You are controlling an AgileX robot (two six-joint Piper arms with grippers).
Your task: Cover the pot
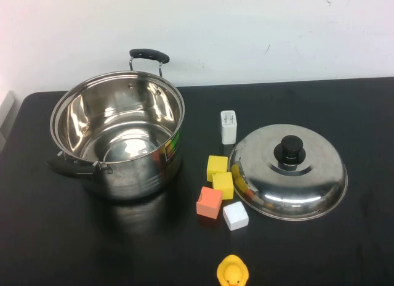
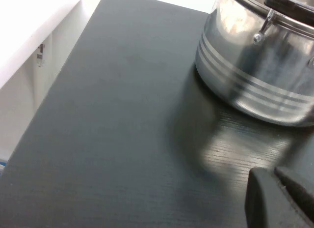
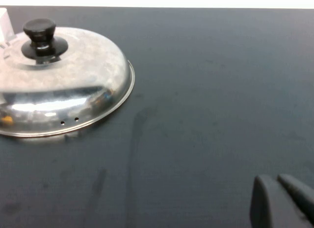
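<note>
The pot (image 1: 117, 138) is a large, deep steel stockpot with black side handles, standing open and empty at the table's left. Its wall also shows in the left wrist view (image 2: 260, 75). The domed steel lid (image 1: 289, 172) with a black knob (image 1: 289, 150) lies on the table to the pot's right; it also shows in the right wrist view (image 3: 59, 80). My left gripper (image 2: 274, 171) is shut and empty, well above the table beside the pot. My right gripper (image 3: 277, 178) is shut and empty, well off to the side of the lid. Neither arm shows in the high view.
Between pot and lid lie two yellow blocks (image 1: 219, 175), an orange block (image 1: 209, 202), a white block (image 1: 235, 215) and a white plug adapter (image 1: 228, 126). A yellow rubber duck (image 1: 233, 272) sits at the front edge. The black table (image 1: 345, 249) ends at a white wall behind.
</note>
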